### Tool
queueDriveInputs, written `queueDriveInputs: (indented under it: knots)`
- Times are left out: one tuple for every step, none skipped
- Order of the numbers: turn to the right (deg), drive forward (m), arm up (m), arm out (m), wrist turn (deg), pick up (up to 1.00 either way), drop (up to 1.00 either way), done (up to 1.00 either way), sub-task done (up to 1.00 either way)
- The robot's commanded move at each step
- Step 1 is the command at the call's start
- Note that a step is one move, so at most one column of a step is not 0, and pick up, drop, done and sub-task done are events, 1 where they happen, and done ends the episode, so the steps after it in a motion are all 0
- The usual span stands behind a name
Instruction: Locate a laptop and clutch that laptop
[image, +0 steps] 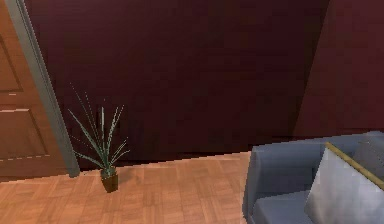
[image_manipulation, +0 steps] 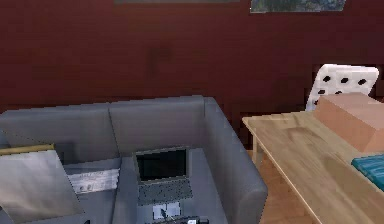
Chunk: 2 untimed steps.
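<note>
In the arm side view, the laptop (image_manipulation: 164, 176) lies open on the seat of a grey sofa (image_manipulation: 150, 125), at about 6 o'clock in the picture, its screen facing the camera. A printed paper (image_manipulation: 95, 181) lies at its 9 o'clock, and beyond that leans a pale cushion (image_manipulation: 35, 185). At the sofa's 3 o'clock stands a light wooden table (image_manipulation: 300, 150) bearing a tan box (image_manipulation: 352, 118). In the forward view, a potted plant (image: 103, 145) sits at 8 o'clock beside a wooden door (image: 20, 100). Whether the gripper is spread or pressed together cannot be told.
</note>
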Motion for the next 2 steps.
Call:
queueDriveInputs:
  knots:
    - [0.0,0.00,0.10,0.00,0.0,0.00,0.00,0.00,0.00]
    - [0.0,0.00,0.00,0.00,0.0,0.00,0.00,1.00,0.00]
